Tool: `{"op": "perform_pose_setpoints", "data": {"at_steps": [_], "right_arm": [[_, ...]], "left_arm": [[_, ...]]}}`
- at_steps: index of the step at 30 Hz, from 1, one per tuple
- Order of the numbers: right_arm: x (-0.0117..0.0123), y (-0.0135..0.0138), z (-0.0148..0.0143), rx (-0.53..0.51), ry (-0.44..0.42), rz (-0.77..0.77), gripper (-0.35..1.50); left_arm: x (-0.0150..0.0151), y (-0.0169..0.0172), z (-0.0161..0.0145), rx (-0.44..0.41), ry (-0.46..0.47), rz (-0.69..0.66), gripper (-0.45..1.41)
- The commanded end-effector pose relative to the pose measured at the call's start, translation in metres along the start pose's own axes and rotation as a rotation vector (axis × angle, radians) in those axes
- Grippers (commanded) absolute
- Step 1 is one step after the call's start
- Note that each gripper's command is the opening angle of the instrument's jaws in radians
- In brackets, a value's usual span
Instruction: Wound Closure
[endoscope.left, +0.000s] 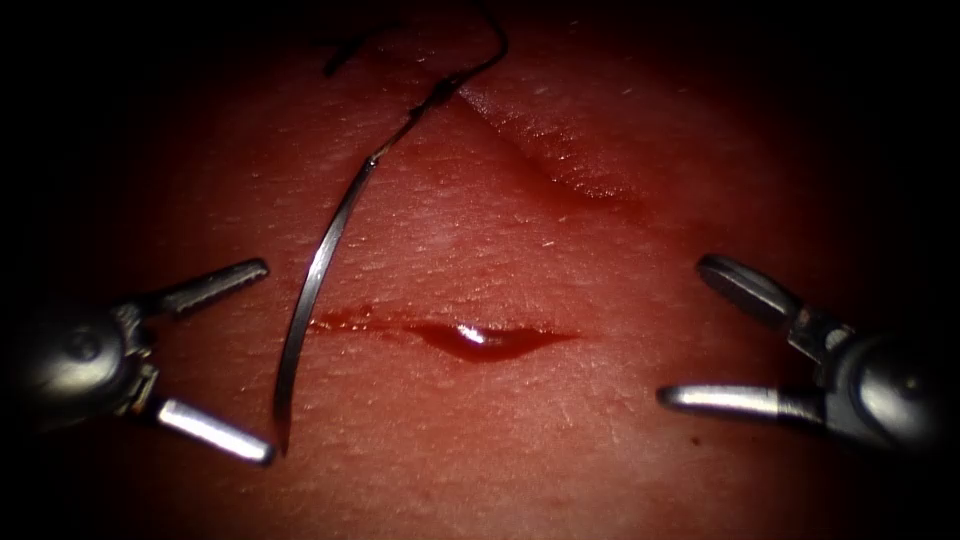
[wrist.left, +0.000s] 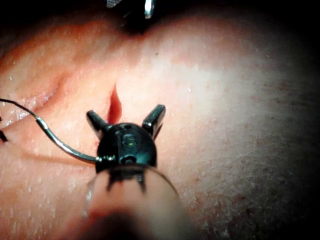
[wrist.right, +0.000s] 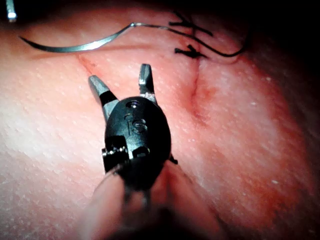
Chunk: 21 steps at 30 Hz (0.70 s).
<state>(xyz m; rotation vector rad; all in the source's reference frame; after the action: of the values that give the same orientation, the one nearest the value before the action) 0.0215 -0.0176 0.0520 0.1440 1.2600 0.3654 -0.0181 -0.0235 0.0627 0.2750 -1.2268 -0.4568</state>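
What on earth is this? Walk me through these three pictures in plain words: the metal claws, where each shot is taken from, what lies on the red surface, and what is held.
This is a bench surgical robot practising on pork belly, the tissue. The endoscope view looks down from above; the other two pictures come from small cameras looking along each arm. The left tool and right tool are thin shafts ending in two jaws; both stand open and hold nothing. The curved needle lies loose on the tissue, crossing the left end of the cut, not in the tissue. Dark thread trails from its far end. Red fluid pools in the cut.
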Motion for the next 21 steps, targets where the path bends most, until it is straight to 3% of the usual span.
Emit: {"op": "perform_pose_setpoints", "data": {"at_steps": [1, 9, 13, 21], "right_arm": [[0.0000, 0.0001, 0.0008, 0.001, 0.002, -0.002, 1.05], [0.0001, 0.0001, 0.0008, 0.002, 0.000, -0.007, 1.03], [0.0001, 0.0001, 0.0008, 0.002, -0.001, -0.007, 1.03], [-0.0004, 0.0004, 0.0008, 0.001, -0.001, -0.010, 1.03]], "left_arm": [[0.0003, 0.0001, 0.0008, 0.001, -0.002, 0.001, 0.59], [0.0004, -0.0002, 0.0001, 0.007, -0.002, 0.002, 0.88], [0.0009, -0.0008, -0.0007, 0.063, -0.011, 0.010, 0.94], [0.0032, -0.0021, 0.0011, 0.152, 0.062, 0.251, 0.91]]}}
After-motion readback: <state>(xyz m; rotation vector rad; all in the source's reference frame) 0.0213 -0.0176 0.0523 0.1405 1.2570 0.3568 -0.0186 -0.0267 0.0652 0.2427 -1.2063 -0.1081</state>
